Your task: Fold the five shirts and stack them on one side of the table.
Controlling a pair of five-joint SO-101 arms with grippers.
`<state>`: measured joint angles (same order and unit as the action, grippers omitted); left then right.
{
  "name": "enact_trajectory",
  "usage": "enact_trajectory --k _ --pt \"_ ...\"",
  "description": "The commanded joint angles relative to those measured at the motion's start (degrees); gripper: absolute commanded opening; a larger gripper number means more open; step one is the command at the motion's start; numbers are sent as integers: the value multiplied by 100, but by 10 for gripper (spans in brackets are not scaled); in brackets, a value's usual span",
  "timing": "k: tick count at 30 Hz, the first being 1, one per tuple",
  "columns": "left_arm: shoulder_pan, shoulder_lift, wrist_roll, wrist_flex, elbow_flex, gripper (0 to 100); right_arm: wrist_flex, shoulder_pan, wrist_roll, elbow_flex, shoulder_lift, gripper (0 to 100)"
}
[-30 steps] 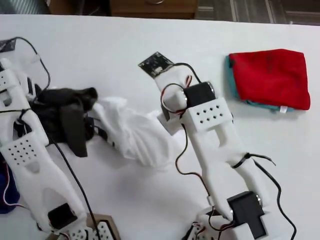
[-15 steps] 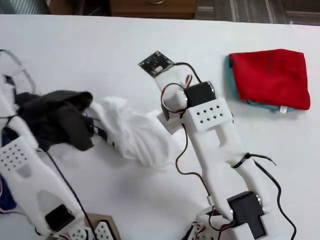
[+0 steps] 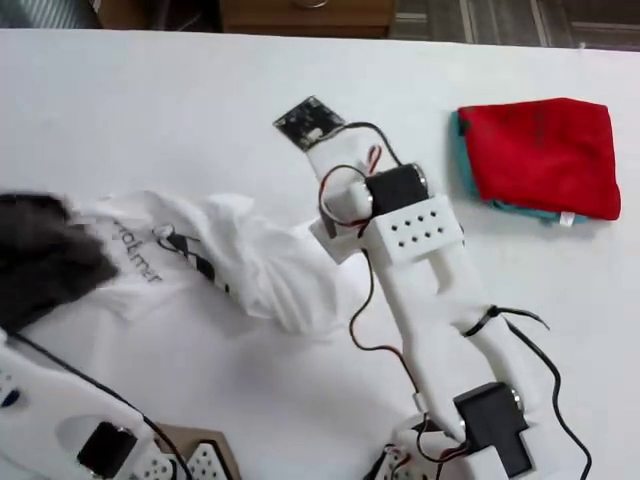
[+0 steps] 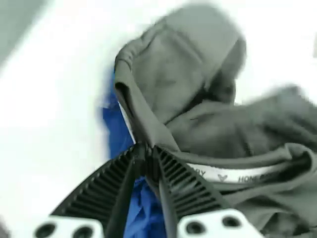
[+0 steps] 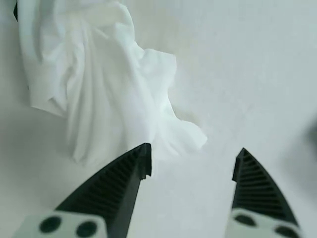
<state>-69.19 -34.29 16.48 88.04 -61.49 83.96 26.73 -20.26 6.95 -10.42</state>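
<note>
Pinching grip: the left end effector [image 4: 147, 151] is closed tight on a fold of the grey shirt [image 4: 198, 94] close to its collar band, probably to draw it clear for folding.
Grey shirt: dark and crumpled, bunched at the left edge of the worktop [image 3: 200, 100], with a blue shirt [image 4: 116, 134] beneath it.
Right end effector [image 5: 194, 148]: jaws spread wide and holding nothing, poised just beside a loose corner of the white shirt [image 5: 99, 74], seemingly ready to take or pin it.
White shirt: rumpled, unfolded, with dark print showing, lying mid-worktop.
Stack: a red shirt [image 3: 540, 150] folded flat on a teal shirt [image 3: 462, 150] at the right side, well apart from the loose shirts.
</note>
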Motion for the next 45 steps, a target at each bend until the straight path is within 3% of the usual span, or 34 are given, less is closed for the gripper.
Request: enact_trajectory --k 1,8,12,14,17,23,28,35,39,45 --pt "-448 747 70 -378 -75 28 -84 215 9 -255 -13 269" --pt "-457 703 1029 -149 48 32 -664 532 651 -264 101 276" --pt "-290 668 1538 88 84 155 -673 848 949 -642 637 340" --pt "-237 668 1556 97 57 202 -549 980 1081 -1046 971 348" --pt "-26 721 1556 105 40 193 -382 1218 1178 -1811 1516 348" --pt "642 730 1301 695 31 179 -356 1648 2303 -3305 2897 348" --pt "1143 686 1073 1319 75 179 -242 1807 2365 -4413 4101 348" --pt "1240 668 1073 1310 84 146 4 2018 2365 -5741 5525 347" --pt "1257 668 1081 1310 84 146 4 1982 2365 -6295 6185 276" --pt "1257 668 1090 1301 84 146 163 1754 2365 -6840 6686 10"
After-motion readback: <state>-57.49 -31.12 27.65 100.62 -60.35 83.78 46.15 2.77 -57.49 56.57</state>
